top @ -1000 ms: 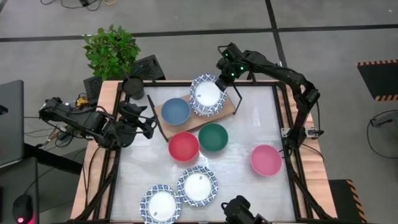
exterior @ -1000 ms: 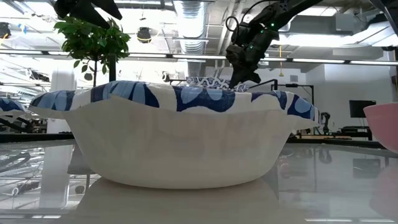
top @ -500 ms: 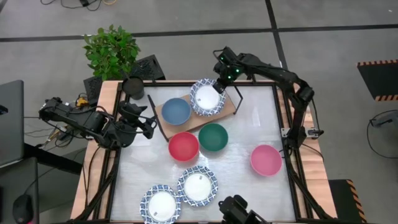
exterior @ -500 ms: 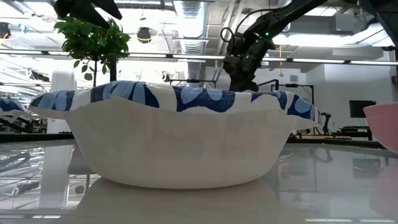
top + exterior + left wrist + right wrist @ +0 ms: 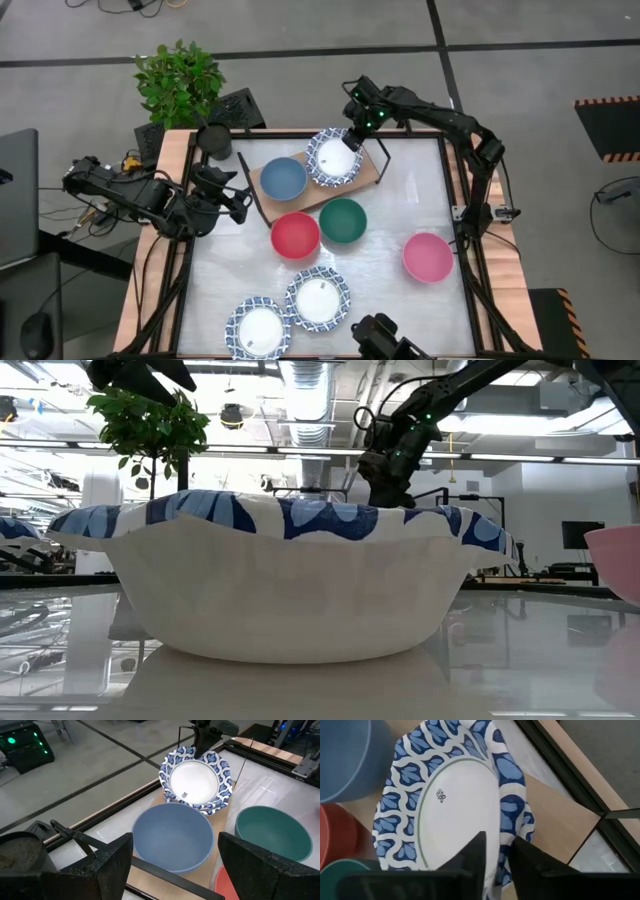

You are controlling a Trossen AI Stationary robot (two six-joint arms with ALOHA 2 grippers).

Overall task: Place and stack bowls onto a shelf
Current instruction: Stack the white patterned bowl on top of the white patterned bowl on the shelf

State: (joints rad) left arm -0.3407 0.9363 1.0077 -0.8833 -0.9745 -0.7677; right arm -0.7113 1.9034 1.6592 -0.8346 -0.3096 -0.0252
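White blue-patterned-rim bowl lowered onto light-brown wooden shelf beside blue bowl; right claw opening around its rim.

On my overhead feed the shelf was a light-brown board on a thin black frame. At its twelve o'clock end sat a white bowl with a blue leaf-patterned rim, and beside it, toward nine o'clock, a plain blue bowl. On the white tabletop I saw a red bowl next to a dark green bowl, and a pink bowl out at four o'clock. Two more white bowls with blue patterned rims lay at six o'clock. The right gripper was black, with green lights glowing on its wrist.
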